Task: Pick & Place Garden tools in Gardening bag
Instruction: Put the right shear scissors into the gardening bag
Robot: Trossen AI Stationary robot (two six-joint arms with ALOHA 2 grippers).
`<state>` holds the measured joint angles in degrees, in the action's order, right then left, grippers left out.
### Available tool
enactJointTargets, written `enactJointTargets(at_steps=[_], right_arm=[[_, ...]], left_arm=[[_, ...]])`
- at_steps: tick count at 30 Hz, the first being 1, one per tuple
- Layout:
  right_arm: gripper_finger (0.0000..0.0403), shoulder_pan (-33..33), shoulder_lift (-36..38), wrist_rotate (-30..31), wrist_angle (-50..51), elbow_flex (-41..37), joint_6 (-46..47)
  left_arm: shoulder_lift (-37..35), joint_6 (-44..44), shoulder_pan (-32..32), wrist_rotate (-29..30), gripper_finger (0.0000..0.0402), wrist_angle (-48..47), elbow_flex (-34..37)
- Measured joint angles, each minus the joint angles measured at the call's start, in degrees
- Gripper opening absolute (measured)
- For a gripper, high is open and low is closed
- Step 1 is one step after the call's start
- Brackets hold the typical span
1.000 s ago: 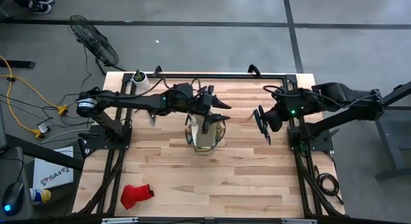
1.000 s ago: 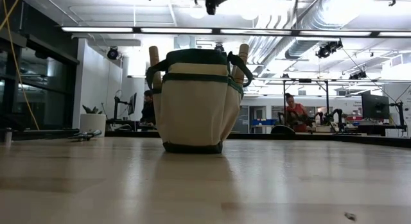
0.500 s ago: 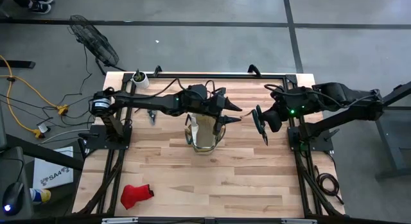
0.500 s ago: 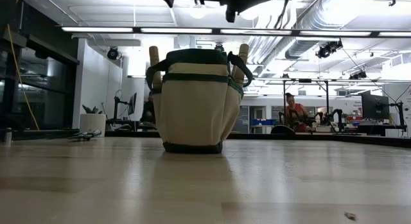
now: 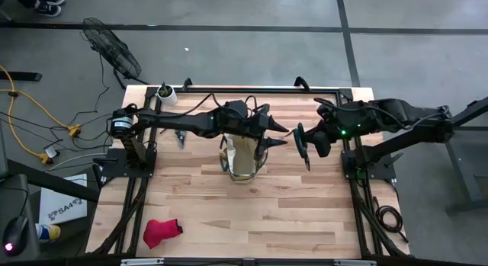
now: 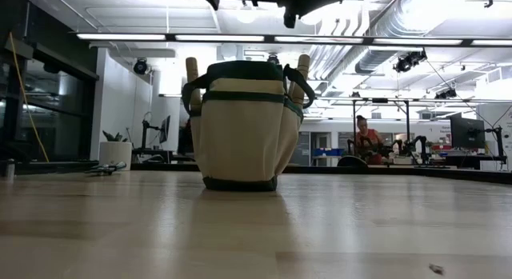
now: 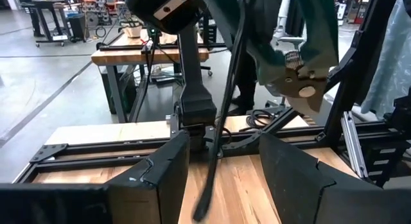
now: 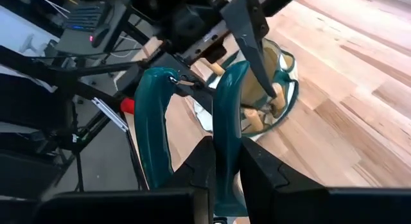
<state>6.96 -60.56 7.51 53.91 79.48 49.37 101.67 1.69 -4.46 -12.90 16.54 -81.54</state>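
The tan gardening bag (image 5: 244,155) with green trim stands upright on the table's middle, and wooden tool handles (image 6: 192,71) poke out of it. My left gripper (image 5: 278,135) hovers open above the bag's right rim, pointing level at the right arm, with only the shears' thin strap hanging between its fingers (image 7: 154,185). Just right of the bag, above the table, my right gripper (image 5: 309,140) is shut on green-handled pruning shears (image 8: 225,115). A red glove (image 5: 162,232) lies flat near the table's near left corner. A small tool (image 5: 181,138) lies on the table under the left arm. My right gripper pinches one green handle of the shears (image 8: 225,179) between its two fingers. The fingers slant down toward the bag and lie along the handle. Both handles reach out past the fingertips, the second one (image 8: 151,121) free beside them. The shears hang clear of the table.
A small white pot with a plant (image 5: 165,93) stands at the far left corner. Black frame rails (image 5: 252,91) run along the table's far and side edges. Bare wood lies between the bag and the near edge. People and benches show far behind in the low view.
My left gripper has moved toward the table's right edge, from over the bag to past its right rim, staying open and level. My right gripper has tipped and brought the shears a little toward the bag. The bag has not moved.
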Motion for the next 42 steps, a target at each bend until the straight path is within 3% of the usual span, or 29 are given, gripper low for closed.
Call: enactJointTargets(at_steps=[21, 25, 32, 42], right_arm=[[0.0037, 0.00, -2.07, -1.51, -3.75, 0.00, -1.57], [0.0037, 0.00, -2.07, -1.51, -3.78, 0.00, -1.62], [0.0037, 0.00, -2.07, -1.51, -3.67, 0.00, -1.62], [0.0037, 0.00, -2.05, -1.50, -3.60, 0.00, -1.95]], left_arm=[[-0.04, 0.60, 2.00, 1.85, 0.0184, -0.17, 0.02], [-0.04, -0.64, 1.99, 3.81, 0.0147, -0.76, 0.02], [-0.07, -0.74, 1.98, 3.03, 0.0015, -2.40, 0.02], [-1.47, -0.69, 1.95, 2.96, 0.0002, -4.36, 0.07]])
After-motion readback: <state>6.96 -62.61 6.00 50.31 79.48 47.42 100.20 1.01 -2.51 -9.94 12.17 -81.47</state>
